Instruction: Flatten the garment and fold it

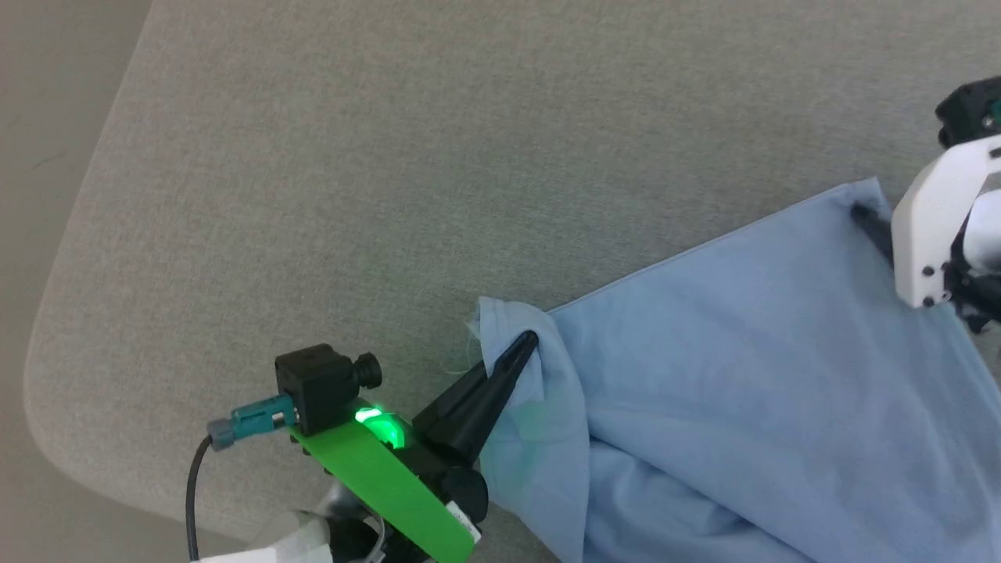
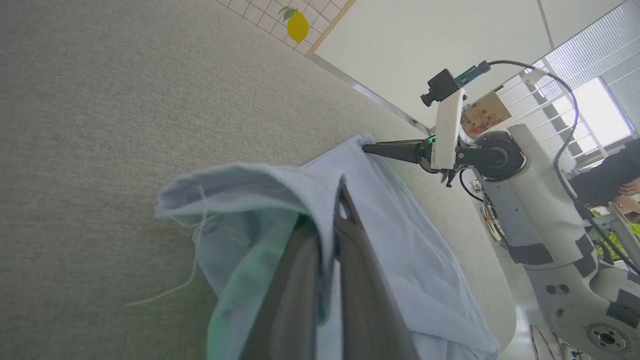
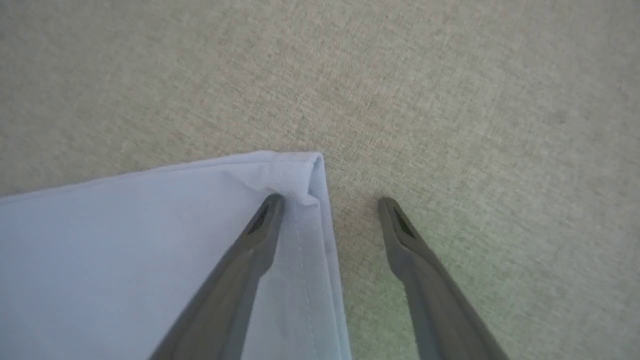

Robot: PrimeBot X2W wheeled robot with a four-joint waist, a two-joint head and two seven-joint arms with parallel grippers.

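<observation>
The garment, a light blue shirt, lies on the grey table at the lower right with its straight hem running up to a far corner. My left gripper is shut on the bunched near corner of the garment, lifting it a little; cloth drapes over the fingers. My right gripper is open at the far corner of the garment. Its left finger rests on the cloth and its right finger on the bare table. In the head view the right gripper is mostly hidden behind its white wrist.
The table's rounded edge runs down the left, with floor beyond. In the left wrist view the right arm reaches over the table's far side, a wall with a lemon sticker stands behind, and a person's arm shows at the far right.
</observation>
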